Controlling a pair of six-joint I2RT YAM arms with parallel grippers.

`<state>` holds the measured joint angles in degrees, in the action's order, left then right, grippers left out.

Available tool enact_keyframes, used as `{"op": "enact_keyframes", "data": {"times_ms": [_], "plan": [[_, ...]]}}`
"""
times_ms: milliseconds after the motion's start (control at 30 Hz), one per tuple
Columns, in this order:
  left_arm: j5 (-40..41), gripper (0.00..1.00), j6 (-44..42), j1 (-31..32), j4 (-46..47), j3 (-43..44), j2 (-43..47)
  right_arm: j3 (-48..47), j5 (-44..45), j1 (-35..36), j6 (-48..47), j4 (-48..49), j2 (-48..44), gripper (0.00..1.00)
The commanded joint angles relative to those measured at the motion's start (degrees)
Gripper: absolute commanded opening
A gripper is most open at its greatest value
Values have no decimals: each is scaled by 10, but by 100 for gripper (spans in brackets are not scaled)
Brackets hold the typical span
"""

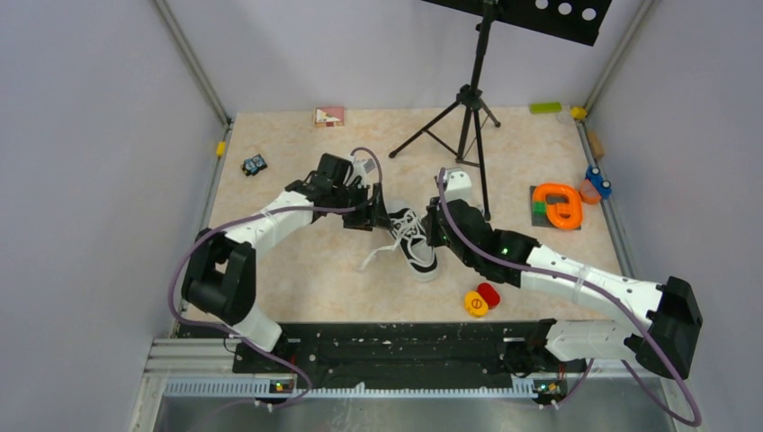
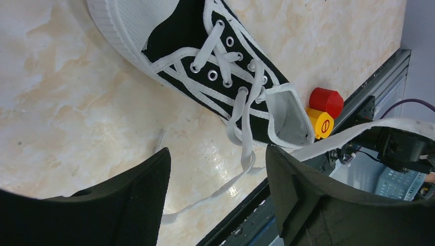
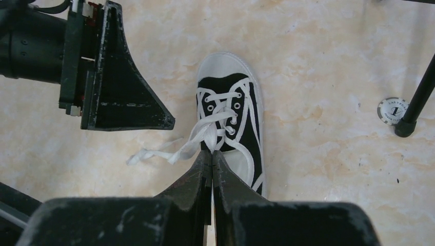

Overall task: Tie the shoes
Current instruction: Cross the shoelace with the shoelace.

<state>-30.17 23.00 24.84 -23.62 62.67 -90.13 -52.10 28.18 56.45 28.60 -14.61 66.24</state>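
1. One sneaker (image 1: 416, 245), black with a white toe cap, rests on its sole near the middle of the table (image 1: 297, 270), between the two grippers. Its heel opening faces the near edge.
2. One set of white laces (image 2: 247, 146) is threaded through the eyelets and untied. The loose ends trail off the sneaker onto the table on the left arm's side.
3. Two grippers:
   - The left gripper (image 2: 218, 154) has its jaws spread wide with nothing between them. It hovers over the trailing lace just beside the sneaker.
   - The right gripper (image 3: 212, 154) has its fingers pressed together, with the tips over the bunched laces. Whether a lace is pinched cannot be told.
4. Two small discs, one red disc (image 2: 327, 101) and one yellow disc (image 2: 320, 123), touch each other near the heel.
5. One tripod (image 1: 468, 117) stands behind the sneaker, and one round token (image 3: 393, 110) lies beside a tripod foot.
6. One orange ring toy (image 1: 558, 205) lies toward the right edge, well apart from the sneaker.
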Motion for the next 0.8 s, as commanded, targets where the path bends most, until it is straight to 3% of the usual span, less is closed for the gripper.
{"op": "enact_keyframes", "data": {"times_ms": [0, 267, 467, 700, 767], "plan": [[-34, 73, -2, 13, 25, 25, -21, -8, 2, -5, 2, 7, -15, 0], [-51, 72, -4, 45, 23, 55, -56, -11, 7, -5, 2, 4, -15, 0], [-43, 57, -2, 49, 23, 64, -78, -14, 10, -5, 2, 2, -15, 0], [-33, 53, -30, 50, -15, 76, -96, -14, 13, -5, 3, 2, -16, 0], [-33, 47, -31, 50, -14, 75, -95, -14, 13, -5, 4, 4, -16, 0]]}}
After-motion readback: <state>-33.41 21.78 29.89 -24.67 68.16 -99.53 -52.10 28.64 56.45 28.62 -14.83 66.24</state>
